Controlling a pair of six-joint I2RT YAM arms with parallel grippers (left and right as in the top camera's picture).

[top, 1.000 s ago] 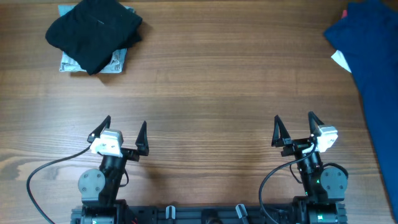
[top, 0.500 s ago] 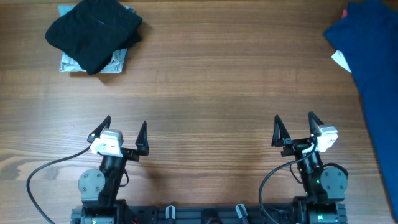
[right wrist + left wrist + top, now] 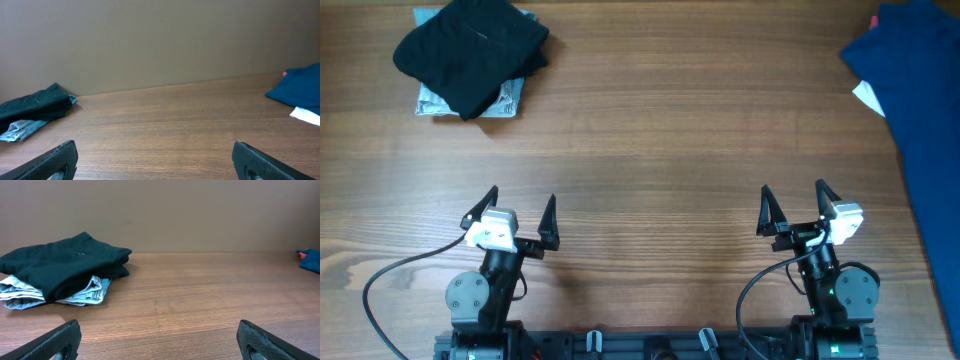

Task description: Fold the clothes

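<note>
From above, you see a wooden bench (image 3: 660, 130) with both arms parked at its near edge. Your left tool (image 3: 520, 200) stands wide, its two dark fingers spread apart and holding nothing. Your right tool (image 3: 792, 195) is just as wide and also holds nothing. The blue shirt (image 3: 925, 110) lies unfolded at the far right, running down the right side of the bench and out of frame. A small white patch (image 3: 868, 96) shows at its left edge, and a speck of red cloth (image 3: 873, 20) near its top. At the far left corner, well apart from both tools, a black garment (image 3: 470, 50) sits bunched on top of a pale folded garment (image 3: 505, 100).

From the left wrist, you look low across the bench. Both finger tips of the left tool (image 3: 157, 325) sit at the bottom corners, wide apart, with bare wood between them. The black garment (image 3: 60, 267) lies at left on the pale garment (image 3: 85, 292). A sliver of the blue shirt (image 3: 311, 260) shows at the right edge.

From the right wrist, the right tool (image 3: 154, 146) is likewise spread wide over bare wood. The blue shirt (image 3: 300, 87) rests at far right with the white patch (image 3: 305, 115) in front of it. The black garment (image 3: 35, 107) lies at far left.
</note>
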